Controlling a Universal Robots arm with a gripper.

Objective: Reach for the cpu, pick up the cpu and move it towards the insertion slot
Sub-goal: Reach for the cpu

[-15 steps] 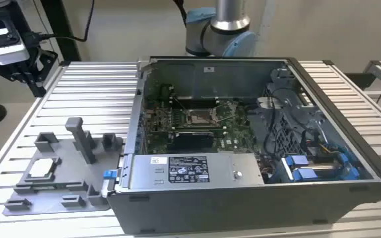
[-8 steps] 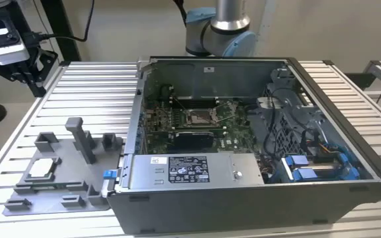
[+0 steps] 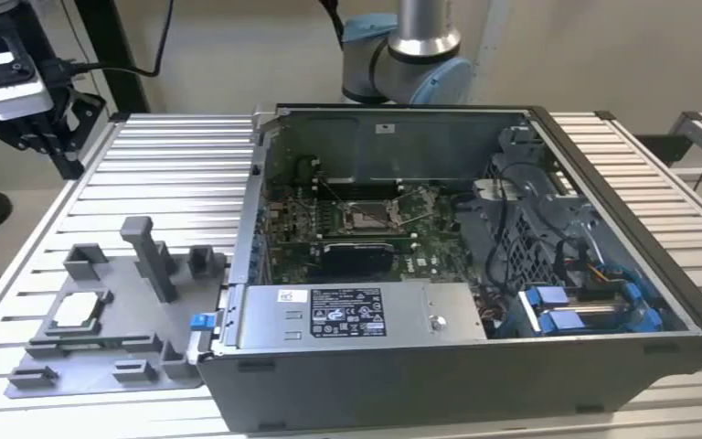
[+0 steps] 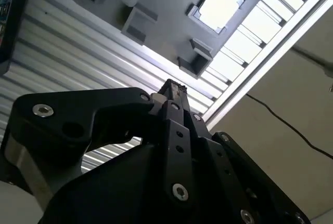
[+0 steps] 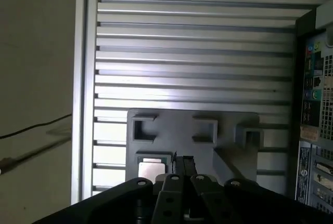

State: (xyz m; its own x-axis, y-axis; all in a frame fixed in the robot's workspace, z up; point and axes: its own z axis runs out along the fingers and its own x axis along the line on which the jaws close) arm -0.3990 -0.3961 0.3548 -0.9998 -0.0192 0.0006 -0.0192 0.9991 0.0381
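My gripper [image 4: 171, 85] hangs clenched and empty above the grey fixture plate [image 3: 89, 373], the cpu [image 3: 77, 309] lies untouched in its pocket there, well apart from the insertion slot [image 3: 369, 215] inside the open computer case [image 3: 449, 389], so grasp and carry are both left.

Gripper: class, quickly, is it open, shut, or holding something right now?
Gripper: shut, holding nothing; the cpu lies apart from it.
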